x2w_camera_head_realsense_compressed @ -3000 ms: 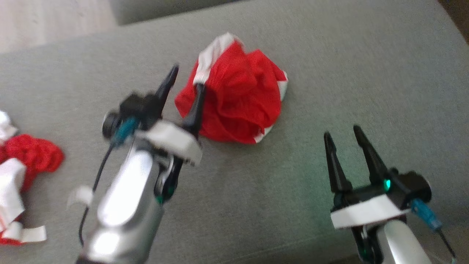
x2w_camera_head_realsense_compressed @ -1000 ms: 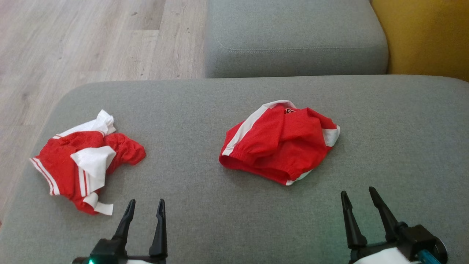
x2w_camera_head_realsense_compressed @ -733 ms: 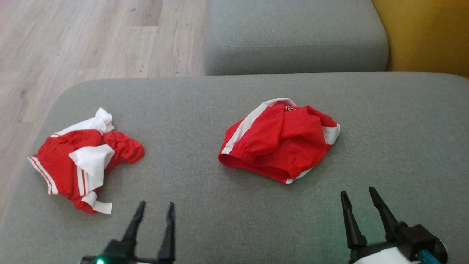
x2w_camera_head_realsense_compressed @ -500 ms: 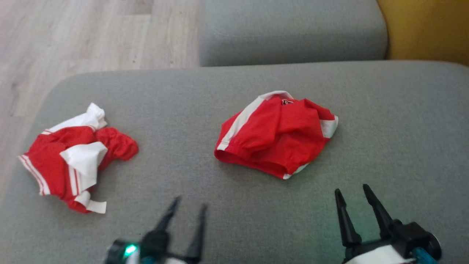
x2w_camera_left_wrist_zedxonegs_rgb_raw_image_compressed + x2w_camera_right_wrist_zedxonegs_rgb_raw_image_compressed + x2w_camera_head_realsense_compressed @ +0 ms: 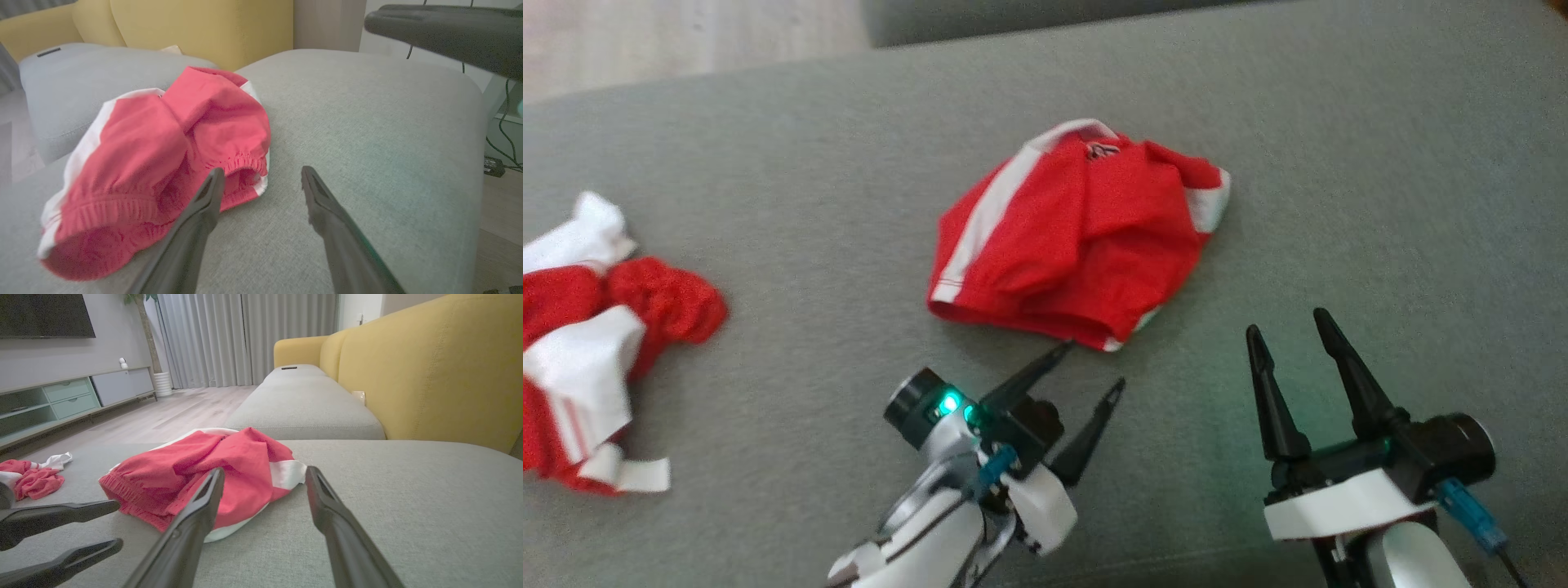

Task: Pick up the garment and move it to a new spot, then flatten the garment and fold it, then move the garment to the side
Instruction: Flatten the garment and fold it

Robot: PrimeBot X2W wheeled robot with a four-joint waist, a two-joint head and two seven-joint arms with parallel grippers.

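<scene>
You see the crumpled red garment with white side stripes (image 5: pixel 1078 233) lying near the middle of the grey fabric sofa cushion (image 5: pixel 1380 204). Your left claw (image 5: pixel 1094 365) is spread apart just beside its near hem. In the left wrist view one finger hides a part of the elastic hem, and whether it touches the cloth you cannot tell. Your right claw (image 5: pixel 1285 322) is also released, over bare cushion near the garment's right side. A second red and white cloth bundle (image 5: pixel 588 343) lies well apart at the left, cut off by the picture edge.
</scene>
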